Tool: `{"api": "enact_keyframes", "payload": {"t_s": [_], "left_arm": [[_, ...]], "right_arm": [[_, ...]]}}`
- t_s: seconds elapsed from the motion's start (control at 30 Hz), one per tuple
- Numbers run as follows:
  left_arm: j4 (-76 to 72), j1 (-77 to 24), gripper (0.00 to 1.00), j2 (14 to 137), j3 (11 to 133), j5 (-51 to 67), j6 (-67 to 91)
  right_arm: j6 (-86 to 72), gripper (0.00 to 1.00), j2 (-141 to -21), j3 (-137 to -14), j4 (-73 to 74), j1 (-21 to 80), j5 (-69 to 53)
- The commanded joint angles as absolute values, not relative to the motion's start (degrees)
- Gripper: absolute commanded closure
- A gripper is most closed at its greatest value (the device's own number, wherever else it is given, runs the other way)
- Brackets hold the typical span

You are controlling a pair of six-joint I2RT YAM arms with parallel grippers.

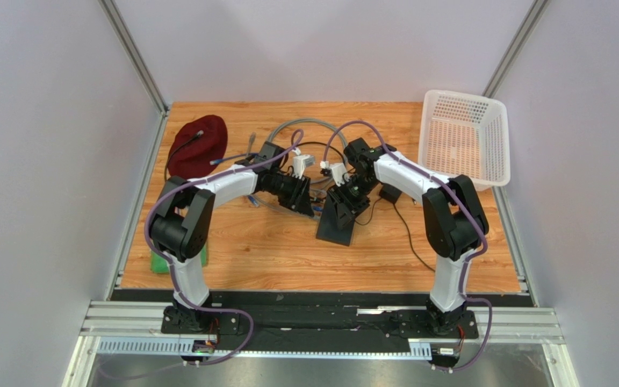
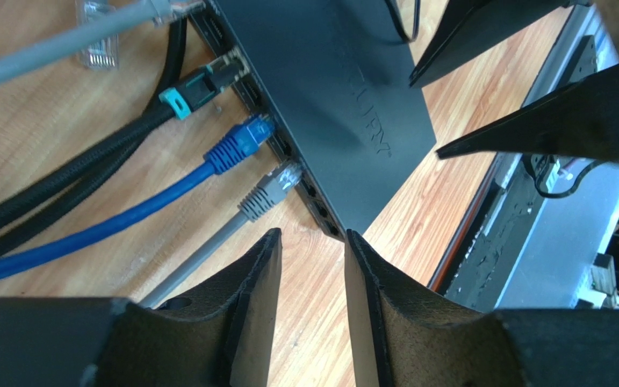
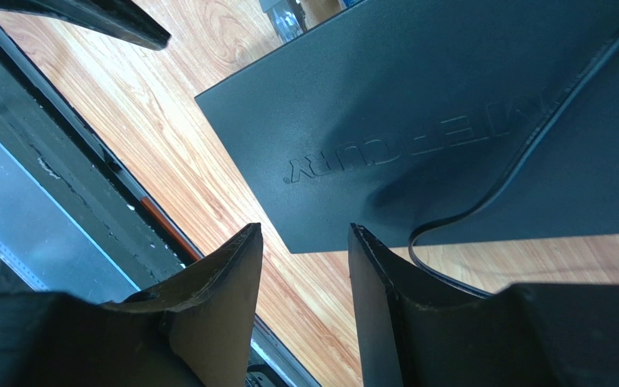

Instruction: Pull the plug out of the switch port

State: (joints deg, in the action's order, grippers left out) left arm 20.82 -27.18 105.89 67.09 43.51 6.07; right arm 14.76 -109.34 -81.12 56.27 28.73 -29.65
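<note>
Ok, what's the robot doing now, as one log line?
left tool: open, empty, facing grey plug | right tool: open, empty, at switch corner | blue plug: at switch edge

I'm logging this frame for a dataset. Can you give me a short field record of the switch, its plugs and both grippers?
switch: flat black box, ports along one edge
plugs at ports: teal-banded black plug, blue plug, grey plug
left gripper: open, empty, just short of grey plug
right gripper: open, empty, above switch top
</note>
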Motion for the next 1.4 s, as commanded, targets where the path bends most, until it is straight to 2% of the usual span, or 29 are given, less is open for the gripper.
{"api": "enact_keyframes", "payload": {"t_s": [0.0, 0.07, 0.17, 0.63, 0.87, 1.13, 1.37], "left_arm": [[18.9, -26.5, 0.58, 105.6, 71.1, 44.8, 5.7], [19.4, -26.1, 0.58, 105.0, 73.2, 48.0, 3.5], [21.4, -26.0, 0.58, 104.2, 77.5, 46.4, 0.2], [34.4, -22.9, 0.6, 128.0, 107.6, 49.6, -1.3], [37.0, -20.9, 0.64, 131.6, 108.7, 51.8, -3.7], [35.4, -21.0, 0.59, 132.2, 106.0, 57.0, -5.6], [38.0, -21.0, 0.6, 136.4, 112.7, 58.5, -6.0]], "right_arm": [[14.1, 0.52, -110.7, -79.7, 54.9, 29.3, -29.5], [14.5, 0.52, -110.7, -79.3, 54.8, 29.3, -28.6], [15.5, 0.51, -110.7, -78.6, 54.8, 29.2, -26.5], [16.6, 0.51, -105.2, -79.4, 56.0, 28.8, -28.8], [17.1, 0.5, -103.7, -78.0, 56.6, 28.7, -29.3], [18.3, 0.47, -104.2, -80.0, 58.9, 27.3, -30.4], [18.4, 0.47, -104.7, -80.2, 59.2, 27.3, -30.8]]}}
